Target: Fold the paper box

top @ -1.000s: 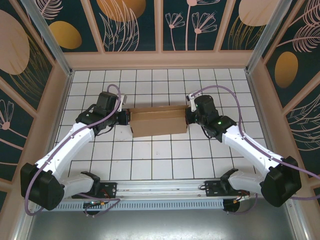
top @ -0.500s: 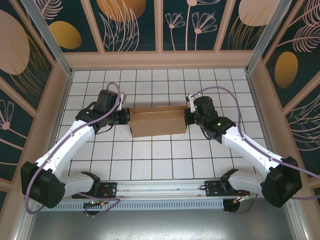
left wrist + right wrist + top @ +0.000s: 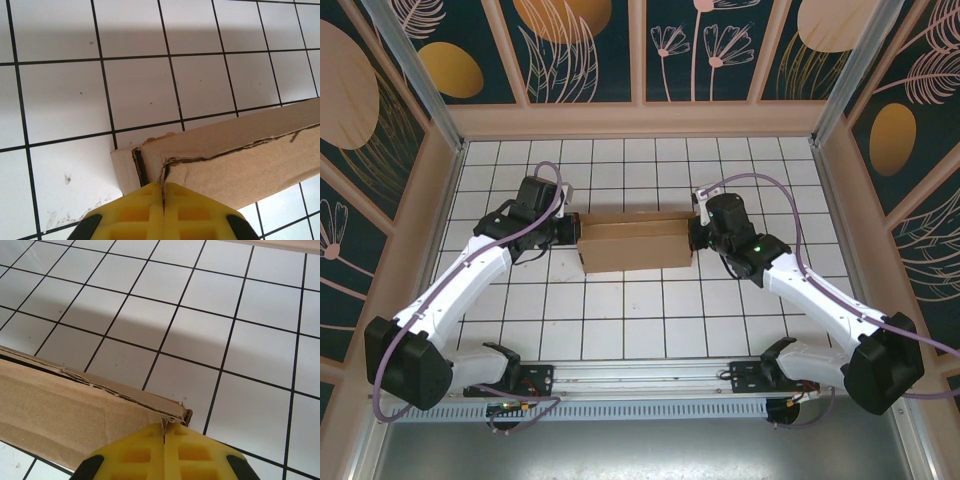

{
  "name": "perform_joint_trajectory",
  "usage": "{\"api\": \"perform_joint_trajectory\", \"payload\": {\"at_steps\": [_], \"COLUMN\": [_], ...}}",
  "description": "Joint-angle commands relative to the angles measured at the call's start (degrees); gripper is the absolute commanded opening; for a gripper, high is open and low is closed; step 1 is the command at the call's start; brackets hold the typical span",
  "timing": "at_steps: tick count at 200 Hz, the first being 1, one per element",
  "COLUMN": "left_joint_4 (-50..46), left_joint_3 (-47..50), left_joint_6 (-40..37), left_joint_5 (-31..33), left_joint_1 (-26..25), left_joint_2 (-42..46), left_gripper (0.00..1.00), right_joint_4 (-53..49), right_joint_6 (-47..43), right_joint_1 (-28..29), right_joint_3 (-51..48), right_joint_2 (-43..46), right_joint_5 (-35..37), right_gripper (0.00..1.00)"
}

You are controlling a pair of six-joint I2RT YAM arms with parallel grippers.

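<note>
On the white gridded table, the paper box lay folded into a shallow brown block. It sat midway between the left and right edges and somewhat nearer the far edge, its long axis running left to right, parallel to that edge. The left arm reached its left end and the right arm its right end, so neither was nearer. The box lay straight ahead of each, bracketed end to end. The left jaws were pressed together with a thin cardboard edge of the box between them, their tips at the box's end corner. The right jaws were likewise shut at the opposite corner. Compared with a second before, the left wrist had drifted slightly toward the far edge, the box's left end with it, and the right arm had barely moved.
</note>
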State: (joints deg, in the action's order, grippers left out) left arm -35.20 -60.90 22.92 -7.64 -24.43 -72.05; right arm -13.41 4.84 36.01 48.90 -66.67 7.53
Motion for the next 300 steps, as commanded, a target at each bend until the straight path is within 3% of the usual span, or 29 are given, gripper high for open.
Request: {"api": "perform_joint_trajectory", "payload": {"at_steps": [1, 57, 101, 155, 226, 266, 286, 300], "left_joint_4": [-1.0, -1.5, 1.8, 8.6, 12.7, 11.7, 11.6, 11.4], "left_joint_3": [1.5, 3.1, 6.6, 14.4, 22.5, 21.8, 21.3, 20.9], "left_joint_6": [-2.3, -3.4, -2.0, 3.8, 9.5, 7.3, 6.2, 5.4], "left_joint_5": [0.8, 4.5, 3.6, 6.2, 9.9, 10.1, 9.7, 9.2], "left_joint_1": [-0.5, -0.6, -1.5, -6.7, -6.9, -6.9, -7.0, -7.2], "left_joint_2": [0.1, 1.9, 2.8, 5.4, 9.9, 8.8, 8.9, 8.5], "left_gripper": [0.00, 0.00, 0.00, 0.00, 0.00, 0.00, 0.00, 0.00], "right_joint_4": [-3.2, -2.7, -0.6, 7.3, 15.3, 14.3, 13.7, 13.0], "right_joint_6": [-0.2, -0.6, 0.7, 5.6, 8.3, 7.0, 6.4, 6.4], "right_joint_1": [1.3, 1.4, 1.8, 2.9, 3.3, 3.3, 3.0, 3.0], "right_joint_3": [-2.1, -2.5, -4.3, -10.8, -19.0, -15.5, -12.7, -10.3], "right_joint_2": [-0.4, -0.1, 1.1, 5.6, 10.6, 14.8, 15.6, 15.3], "right_joint_5": [-2.2, -1.8, -0.7, 0.3, 1.6, -1.3, -5.6, -7.8], "right_gripper": [0.00, 0.00, 0.00, 0.00, 0.00, 0.22, 0.38, 0.42]}}
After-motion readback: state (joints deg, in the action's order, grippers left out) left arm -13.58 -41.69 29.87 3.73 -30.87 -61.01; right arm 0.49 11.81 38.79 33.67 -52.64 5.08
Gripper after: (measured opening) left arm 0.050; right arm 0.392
